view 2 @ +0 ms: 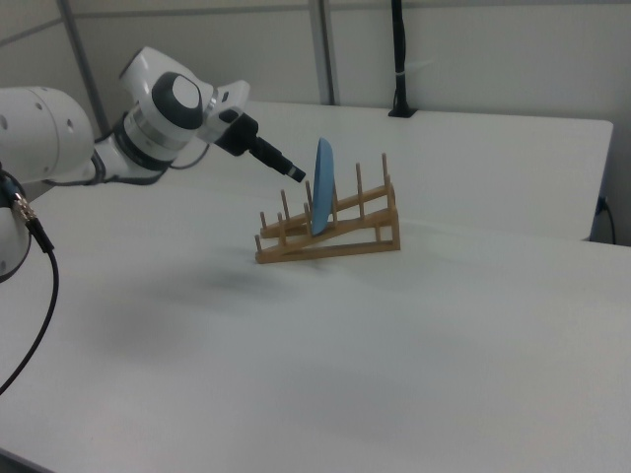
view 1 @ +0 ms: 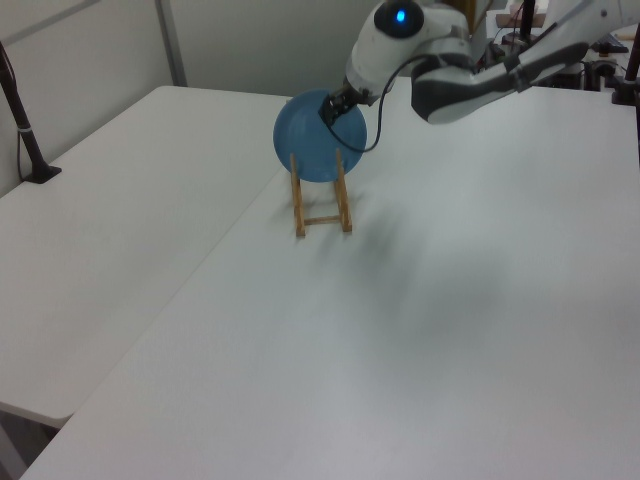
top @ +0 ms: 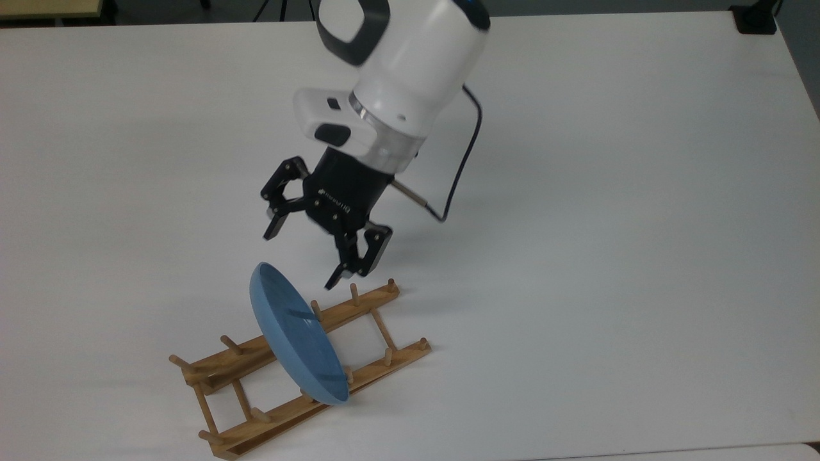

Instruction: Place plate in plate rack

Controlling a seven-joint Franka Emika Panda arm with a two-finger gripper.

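Observation:
The light-blue plate (top: 298, 339) stands on edge between the pegs of the wooden plate rack (top: 365, 304), leaning toward the top view's left. My gripper (top: 301, 258) hangs open just beside the plate's upper rim, touching nothing, both fingers on the same side of the plate. In the left view the plate (view 1: 318, 150) faces the camera above the rack (view 1: 298, 205), with the gripper (view 1: 330, 108) at its top edge. In the right view the plate (view 2: 320, 187) shows edge-on in the rack (view 2: 335, 249), the gripper (view 2: 294, 174) a little to its left.
The rack sits on a wide white table (top: 608, 256) with bare surface around it. A black clamp block (top: 756, 19) sits at the far right corner. A black post (view 1: 25, 130) is clamped to the left view's left table edge.

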